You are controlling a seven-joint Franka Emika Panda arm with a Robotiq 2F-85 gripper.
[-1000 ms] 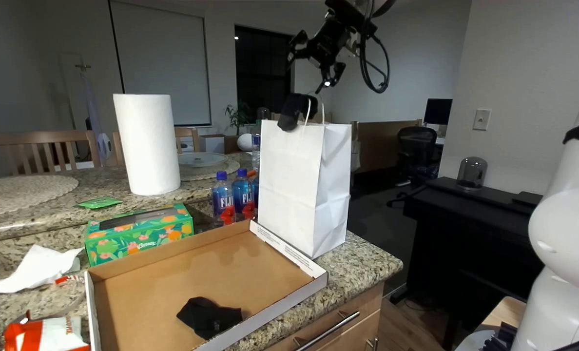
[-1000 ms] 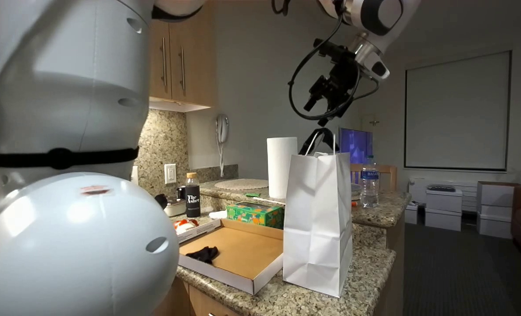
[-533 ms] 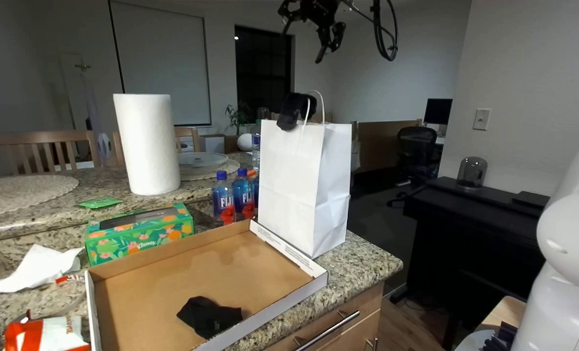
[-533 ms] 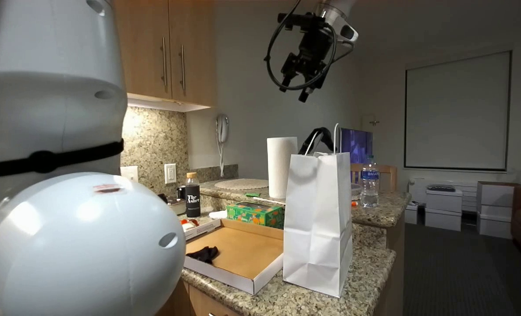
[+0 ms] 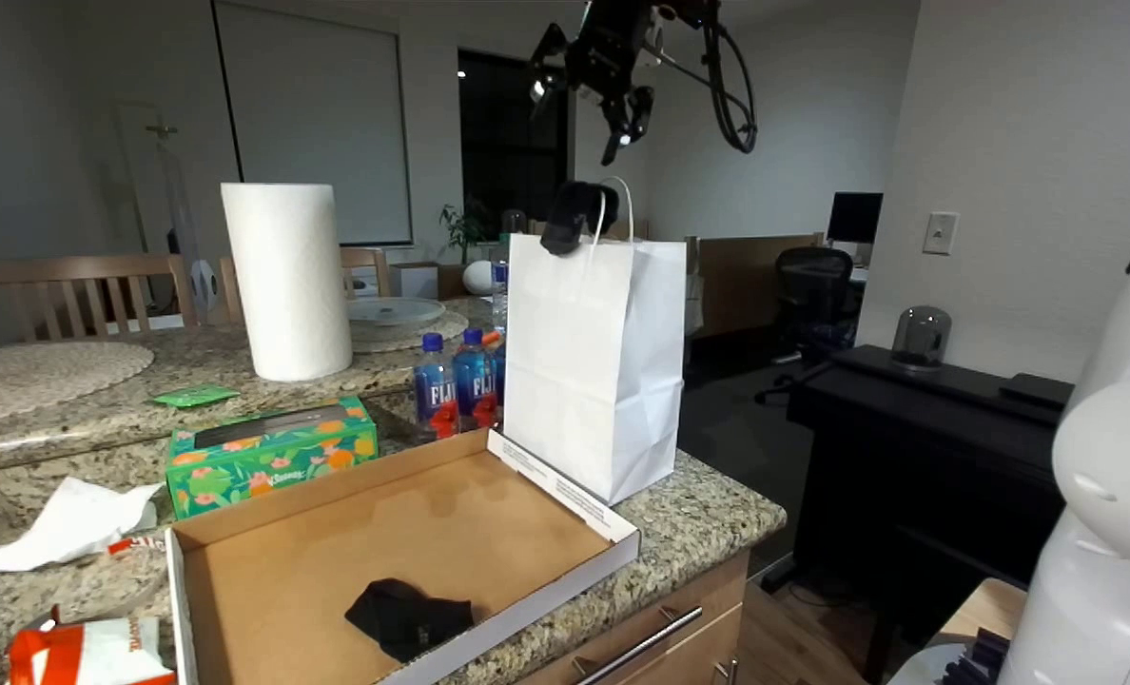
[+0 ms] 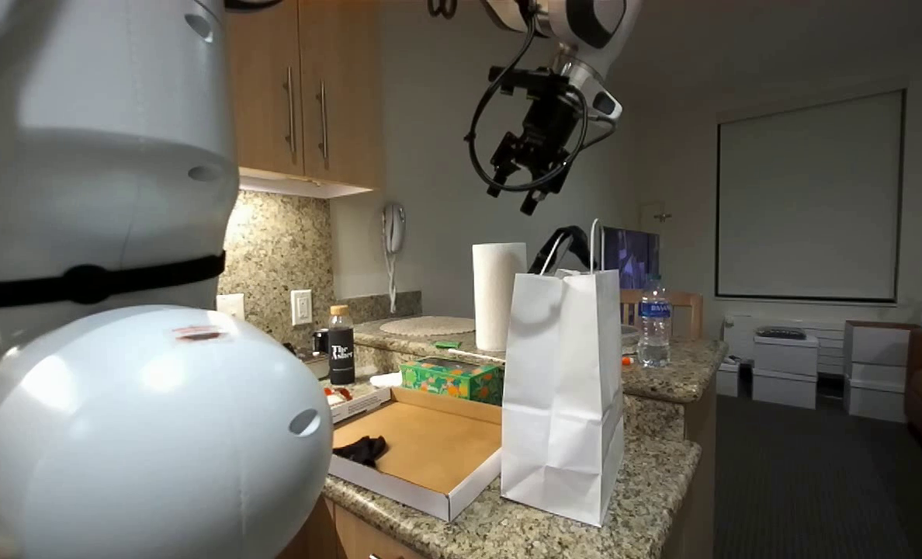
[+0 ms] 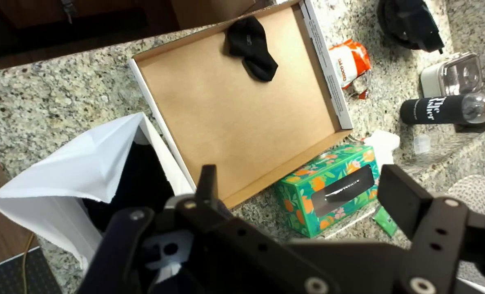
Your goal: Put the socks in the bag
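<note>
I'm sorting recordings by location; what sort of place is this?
Most likely a home kitchen, though an office kitchenette is possible: it shows wooden wall cabinets, a speckled two-level counter and a standing paper towel roll.

Kitchen, speckled stone counter (image 6: 655,466), wooden wall cabinets (image 6: 310,85), granite-look backsplash (image 6: 282,233), paper towel roll (image 5: 289,285)

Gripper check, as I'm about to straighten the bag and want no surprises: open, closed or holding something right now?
Gripper: open, jaws wide apart, holding nothing.
</note>
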